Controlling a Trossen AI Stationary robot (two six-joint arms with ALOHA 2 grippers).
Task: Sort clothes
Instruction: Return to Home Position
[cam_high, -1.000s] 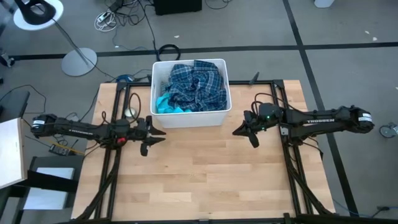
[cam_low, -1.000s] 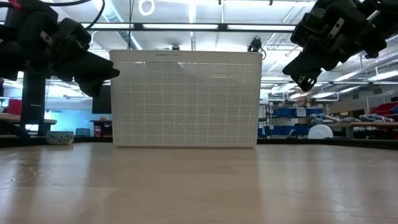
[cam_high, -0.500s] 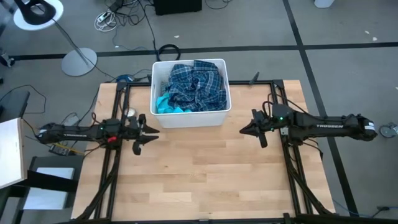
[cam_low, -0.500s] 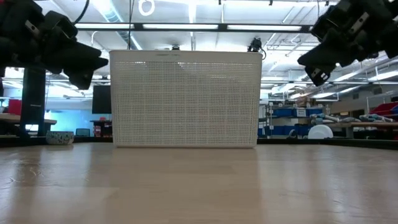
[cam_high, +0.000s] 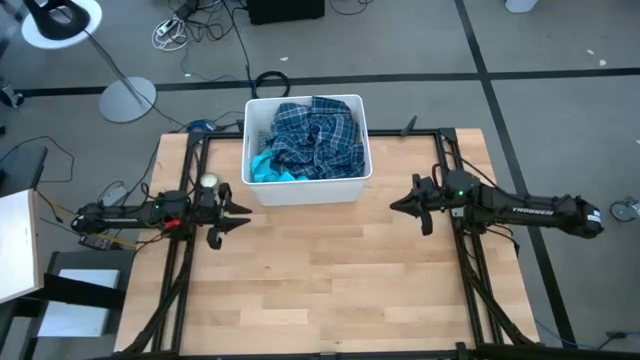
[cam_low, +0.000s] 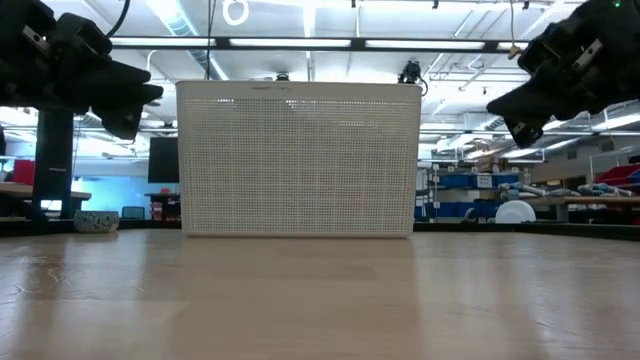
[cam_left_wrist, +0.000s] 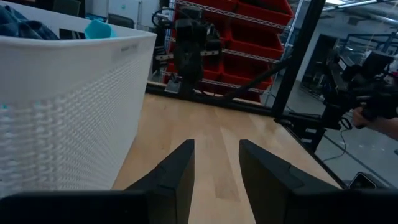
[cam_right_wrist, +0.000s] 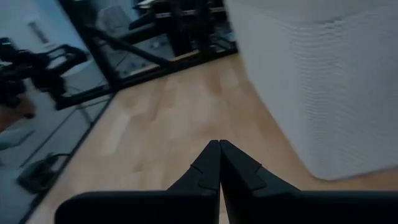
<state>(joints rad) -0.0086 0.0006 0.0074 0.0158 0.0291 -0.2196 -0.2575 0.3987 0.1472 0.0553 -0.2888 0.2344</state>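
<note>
Hovering the left gripper (cam_high: 233, 210) above the table (cam_high: 320, 285), just off the left front corner of the white bin (cam_high: 305, 190), fingers (cam_left_wrist: 177, 171) standing apart with nothing between them. Hovering the right gripper (cam_high: 398, 207) opposite, off the bin's right front corner, fingers pressed together on nothing. Pointing both inward, toward each other, along a line just in front of the bin's front wall, with each arm lying stretched low across its own side of the table. Touching the bin with neither. Finding all the clothes in sight heaped inside the bin: the plaid shirt (cam_high: 315, 135) bunched on top and filling most of it, the turquoise garment (cam_high: 266, 170) peeking out at the front left corner. Finding none on the bare wood. Judging the sorting finished and the arms going to rest, so reaching for nothing. Placing the pile behind and inward of both grippers, the turquoise piece nearer the left one. Judging that any pull-back is running outward along each arm's own length, away from the bin, and needing only to clear its front corners.
</note>
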